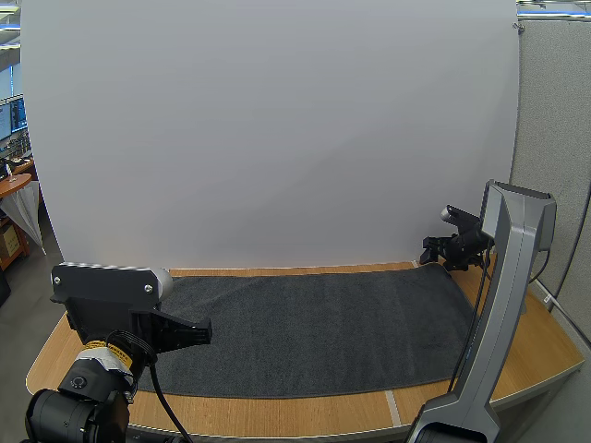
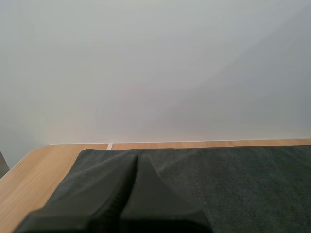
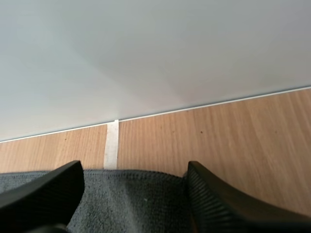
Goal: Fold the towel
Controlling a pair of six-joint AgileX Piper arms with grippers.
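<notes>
The dark grey towel [image 1: 314, 328] lies flat and open on the wooden table [image 1: 526, 360]. Its long axis runs from 9 o'clock to 3 o'clock in the high view, and no fold is made yet. The right gripper [image 1: 432, 251] is at the far right corner of the towel, about 2 o'clock from the towel's middle. In the right wrist view its fingers [image 3: 218, 199] stand apart, and the far edge of the towel passes between them, just before a white tape strip [image 3: 112, 145] on the table. Whether the tips touch the cloth I cannot tell. The left gripper [image 1: 205, 330] hangs over the near left part of the towel, about 8 o'clock from the middle, and points toward 12 o'clock across the long axis. Its fingers [image 2: 141, 194] lie together as one dark wedge and hold nothing. In the high view the far left corner of the towel is toward 11 o'clock from its tip. I judge that the right arm is nearer to a grasp, because the edge is between its open fingers and it needs only to go down and close. The left one must first open and reach its own corner.
</notes>
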